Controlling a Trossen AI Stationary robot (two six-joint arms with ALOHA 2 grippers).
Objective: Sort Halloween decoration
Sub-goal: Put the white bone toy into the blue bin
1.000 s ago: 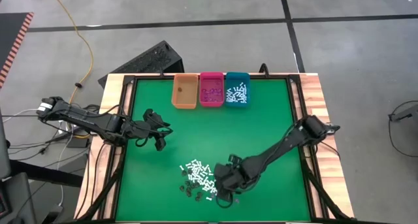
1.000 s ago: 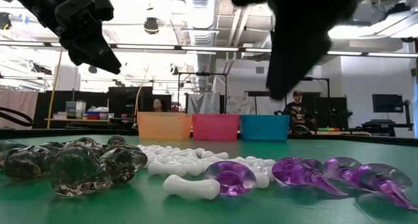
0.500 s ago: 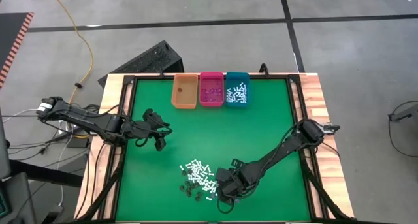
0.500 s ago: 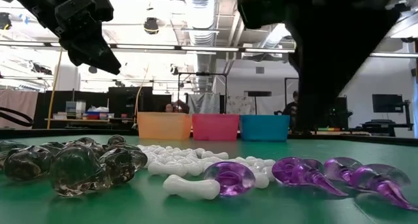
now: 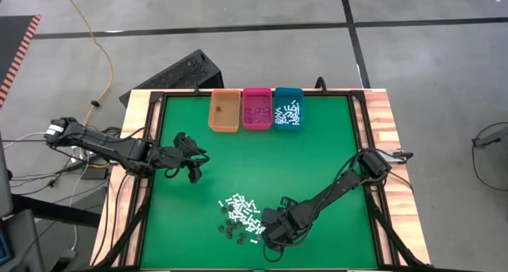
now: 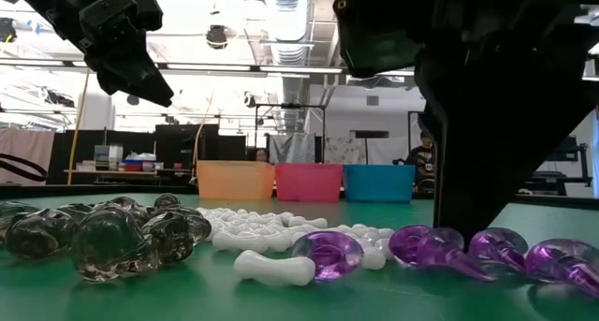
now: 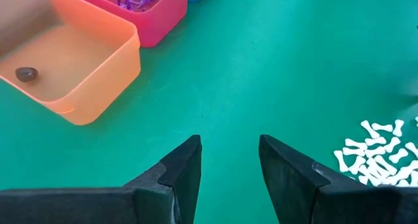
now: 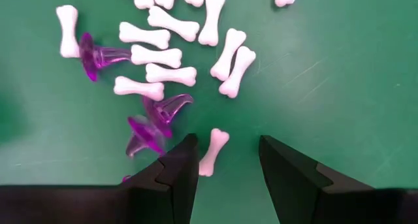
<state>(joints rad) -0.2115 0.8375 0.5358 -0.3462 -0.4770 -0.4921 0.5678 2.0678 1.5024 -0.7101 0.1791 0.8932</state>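
With its fingers spread and empty just over the near edge of the Halloween decoration pile [image 5: 240,216], the right gripper [image 8: 225,160] should centre on one white bone [image 8: 213,151], clear of the purple bits [image 8: 157,119], while the left gripper [image 5: 193,169] waits open, well apart.

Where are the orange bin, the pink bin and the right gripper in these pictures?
orange bin [image 5: 224,128]: high view, on its near wall.
pink bin [image 5: 256,126]: high view, on its near wall.
right gripper [image 8: 228,164]: right wrist view, midway between its open fingertips, above the green mat.
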